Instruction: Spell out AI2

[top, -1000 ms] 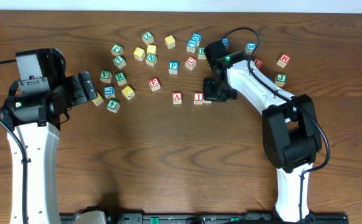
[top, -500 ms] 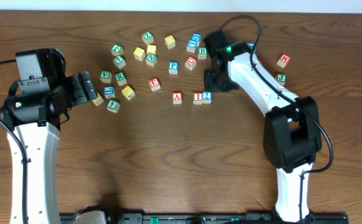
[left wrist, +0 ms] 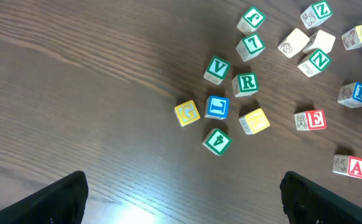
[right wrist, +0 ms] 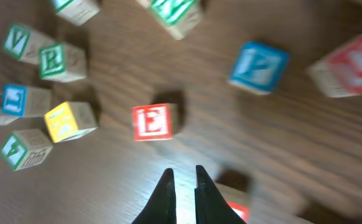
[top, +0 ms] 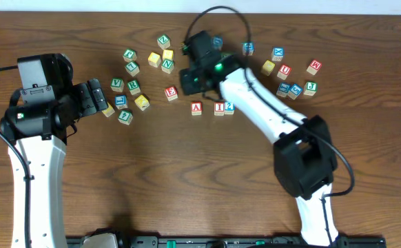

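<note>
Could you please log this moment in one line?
row: A cube, I cube, 2 cube | right jaws: shut, near E cube | left jaws: open

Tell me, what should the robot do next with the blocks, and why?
Probably nudge the A cube toward the I cube with the shut, empty right jaws. The I sits snug against the 2 cube, but the A sits apart, so the word looks gappy.
</note>
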Motion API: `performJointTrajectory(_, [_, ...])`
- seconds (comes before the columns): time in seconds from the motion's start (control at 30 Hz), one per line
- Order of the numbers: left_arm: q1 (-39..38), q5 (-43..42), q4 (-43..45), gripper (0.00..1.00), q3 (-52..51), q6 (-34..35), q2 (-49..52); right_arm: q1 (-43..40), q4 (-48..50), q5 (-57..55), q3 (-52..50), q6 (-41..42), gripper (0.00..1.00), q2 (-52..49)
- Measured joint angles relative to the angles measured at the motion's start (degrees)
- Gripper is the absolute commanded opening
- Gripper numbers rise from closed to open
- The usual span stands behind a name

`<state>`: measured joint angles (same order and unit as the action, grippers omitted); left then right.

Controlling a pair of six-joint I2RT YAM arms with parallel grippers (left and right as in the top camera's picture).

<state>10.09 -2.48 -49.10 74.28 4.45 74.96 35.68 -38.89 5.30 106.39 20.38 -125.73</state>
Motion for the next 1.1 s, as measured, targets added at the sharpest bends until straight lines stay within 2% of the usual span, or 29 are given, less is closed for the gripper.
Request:
performJointTrajectory(0.47, [0.0, 0.0, 0.0, 0.98, 0.0, 0.0, 0.0, 2.9, 1.6, -1.2, 0.0, 0.2, 0.04, -6.9])
performJointTrajectory(1.1, [0.0, 0.0, 0.0, 0.98, 0.0, 0.0, 0.0, 3.0, -5.8, -5.4, 0.0, 4.9, 0.02, -6.9])
